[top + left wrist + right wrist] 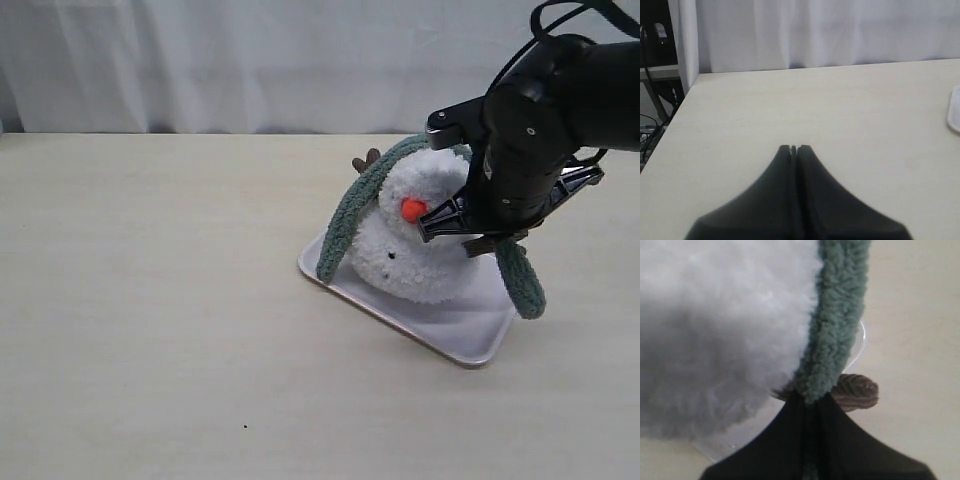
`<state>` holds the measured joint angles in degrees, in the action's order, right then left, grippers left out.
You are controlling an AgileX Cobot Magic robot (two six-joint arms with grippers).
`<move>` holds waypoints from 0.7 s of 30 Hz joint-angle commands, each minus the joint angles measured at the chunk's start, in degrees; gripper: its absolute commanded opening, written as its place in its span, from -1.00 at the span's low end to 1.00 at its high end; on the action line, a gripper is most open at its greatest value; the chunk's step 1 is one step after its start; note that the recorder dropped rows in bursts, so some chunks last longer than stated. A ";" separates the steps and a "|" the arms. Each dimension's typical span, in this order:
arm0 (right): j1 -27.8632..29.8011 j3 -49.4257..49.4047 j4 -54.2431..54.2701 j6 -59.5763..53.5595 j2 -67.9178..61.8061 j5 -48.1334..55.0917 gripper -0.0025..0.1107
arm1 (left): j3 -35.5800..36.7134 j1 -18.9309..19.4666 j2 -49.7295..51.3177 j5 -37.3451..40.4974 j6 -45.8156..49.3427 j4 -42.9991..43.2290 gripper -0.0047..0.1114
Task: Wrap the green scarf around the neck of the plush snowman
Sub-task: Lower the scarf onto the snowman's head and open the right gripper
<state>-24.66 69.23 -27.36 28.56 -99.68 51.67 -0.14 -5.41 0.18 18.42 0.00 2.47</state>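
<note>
The plush snowman [410,245] sits on a white tray [465,338], its orange nose facing the front. The green scarf [345,222] arcs up its left side and behind the head. The scarf's other end [522,282] hangs down at the right, over the tray's edge. My right gripper [468,228] is beside the head, shut on the scarf [837,330], which runs between its jaws [812,401] against the white fur [715,330]. A brown twig arm [860,392] lies just past the fingertips. My left gripper [794,148] is shut and empty above bare table.
The tray's edge [955,112] shows at the side of the left wrist view. A white curtain [250,60] hangs behind the table. The table's edge [670,125] and a cabled stand [655,100] lie beyond the left gripper.
</note>
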 commanded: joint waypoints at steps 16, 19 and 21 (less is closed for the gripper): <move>0.48 -0.24 18.12 -12.70 1.65 3.21 -0.12 | 0.14 0.13 -0.18 -0.75 0.00 -0.16 -0.92; 0.48 -0.24 17.91 -12.70 1.65 4.73 -0.02 | 0.14 0.13 -0.18 -0.75 0.00 -0.16 -0.92; 0.48 -0.24 17.77 -12.70 1.74 5.27 -0.02 | 0.14 0.13 -0.18 -0.75 0.00 -0.16 -0.92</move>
<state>-24.66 69.23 -9.52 16.27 -98.64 55.73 -0.14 -5.41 0.18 18.42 0.00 2.47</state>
